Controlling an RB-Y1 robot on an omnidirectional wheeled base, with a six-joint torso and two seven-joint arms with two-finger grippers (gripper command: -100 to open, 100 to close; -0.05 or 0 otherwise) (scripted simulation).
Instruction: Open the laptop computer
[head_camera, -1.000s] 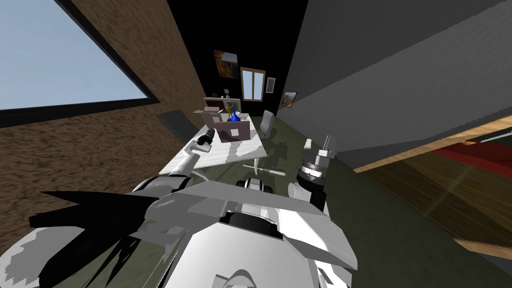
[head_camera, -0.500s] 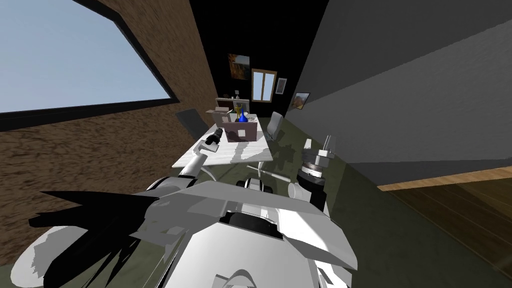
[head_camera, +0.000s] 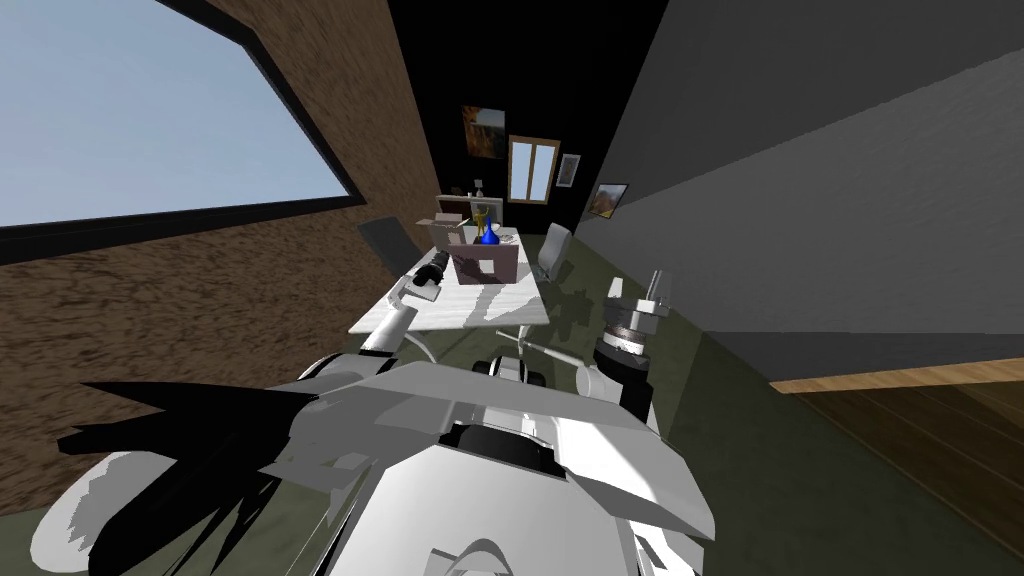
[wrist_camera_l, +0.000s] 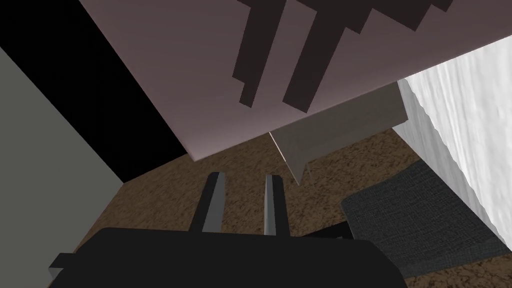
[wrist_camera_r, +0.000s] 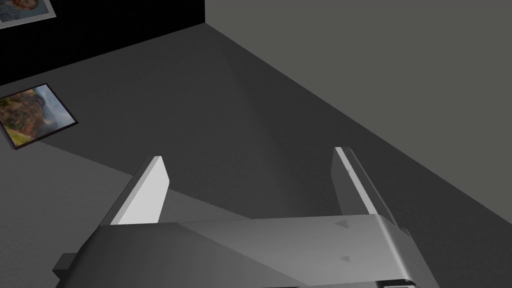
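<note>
Head view: white table bears the mauve laptop, panel upright. Left gripper hangs just left of the laptop, fingers close together, gripping nothing. Right gripper is well right of the laptop, fingers wide apart. Blue vase sits just behind the laptop.
</note>
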